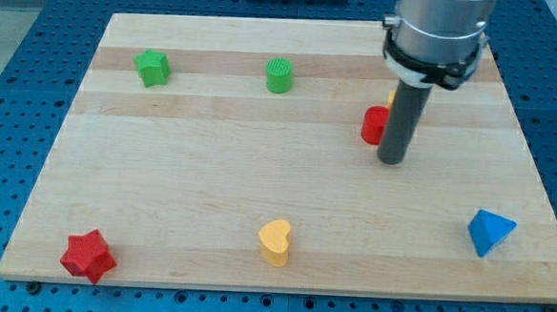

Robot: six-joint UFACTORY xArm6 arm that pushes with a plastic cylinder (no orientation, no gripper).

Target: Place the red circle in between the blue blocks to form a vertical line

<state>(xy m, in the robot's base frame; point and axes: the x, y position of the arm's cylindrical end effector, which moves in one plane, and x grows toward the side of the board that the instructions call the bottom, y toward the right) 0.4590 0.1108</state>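
Note:
The red circle (373, 125) lies at the upper right of the wooden board (210, 191), partly hidden behind my rod. My tip (391, 161) rests on the board just right of and below the red circle, touching or nearly touching it. A blue triangular block (489, 231) sits at the lower right. Only this one blue block shows. A sliver of a yellow block (392, 97) peeks out behind the rod, above the red circle.
A green star (152, 67) and a green cylinder (279, 76) sit near the view's top left and top middle. A yellow heart (275, 242) and a red star (88, 255) lie near the bottom edge.

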